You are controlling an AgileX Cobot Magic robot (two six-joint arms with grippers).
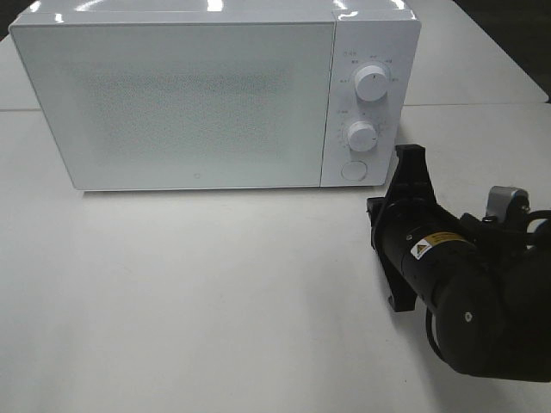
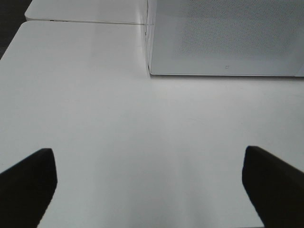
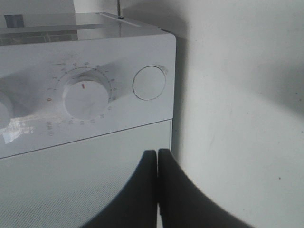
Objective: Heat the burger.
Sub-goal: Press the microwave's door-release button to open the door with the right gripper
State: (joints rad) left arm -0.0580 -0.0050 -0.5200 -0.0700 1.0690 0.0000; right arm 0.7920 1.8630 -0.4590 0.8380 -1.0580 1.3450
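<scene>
The burger is not in view in any frame. A white microwave (image 1: 172, 95) stands at the back of the table with its door closed; it also shows in the left wrist view (image 2: 228, 38) and the right wrist view (image 3: 95, 156). My right gripper (image 1: 411, 155) is shut and empty, its tips (image 3: 157, 153) just off the microwave's lower right front corner, close to the round button (image 1: 354, 170) (image 3: 149, 83). My left gripper (image 2: 147, 159) is open and empty, high over the bare table, well back from the microwave's left end. It is out of the exterior view.
The microwave panel carries an upper knob (image 1: 372, 83) and a lower knob (image 1: 362, 135) (image 3: 86, 97). The white table (image 1: 215, 284) spreads in front of the microwave. A seam between tabletops runs behind it (image 2: 85, 21).
</scene>
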